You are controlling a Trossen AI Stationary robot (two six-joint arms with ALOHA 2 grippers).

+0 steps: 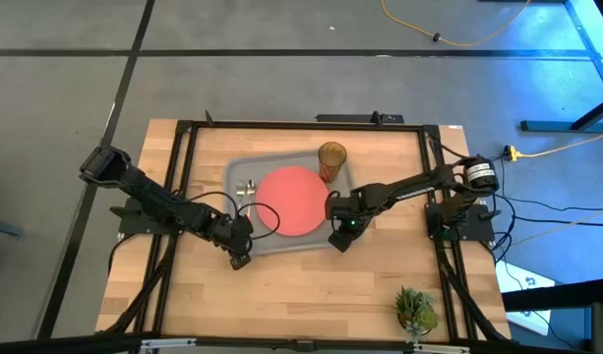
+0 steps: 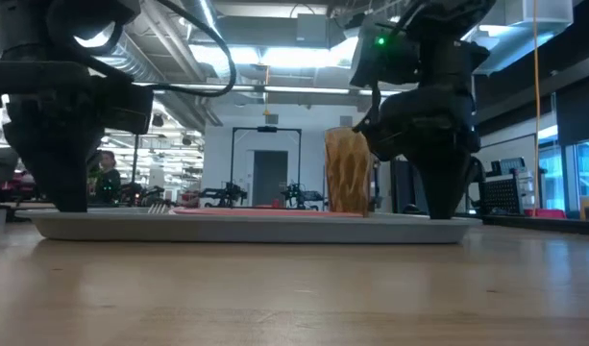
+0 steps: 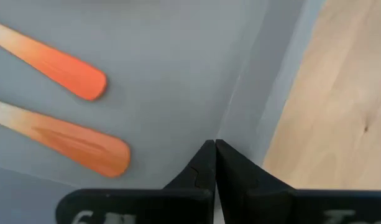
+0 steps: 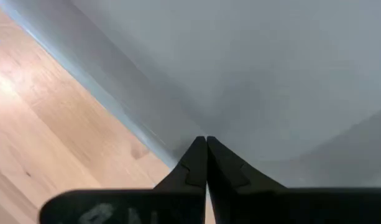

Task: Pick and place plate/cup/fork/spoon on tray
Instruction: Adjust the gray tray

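Observation:
The light-grey tray (image 1: 238, 173) lies flat on the wooden table. On it lie the coral-red plate (image 1: 293, 200), flat on the tray floor, and the amber cup (image 1: 331, 157), upright at the far right beside the plate. The fork and spoon (image 1: 247, 187) lie at the tray's left, and their orange handles (image 3: 72, 78) (image 3: 84, 146) show in the left wrist view. My left gripper (image 1: 239, 252) is shut at the tray's near left corner. My right gripper (image 1: 338, 239) is shut at the near right corner. The low view shows both grippers standing at the tray's ends (image 2: 59, 197) (image 2: 448, 202). My left gripper's shut fingertips (image 3: 206, 149) meet the tray at the foot of its rim wall (image 3: 237, 118), near the near left corner, coming from above. My right gripper's shut fingertips (image 4: 199, 144) meet the tray at the foot of its rim wall (image 4: 171, 121), near the near right corner, from above. The tray lies flat.
A small green plant (image 1: 414, 310) stands at the table's near right corner. Bare wood lies between the tray and the near edge. A black frame (image 1: 183, 147) runs around the work area.

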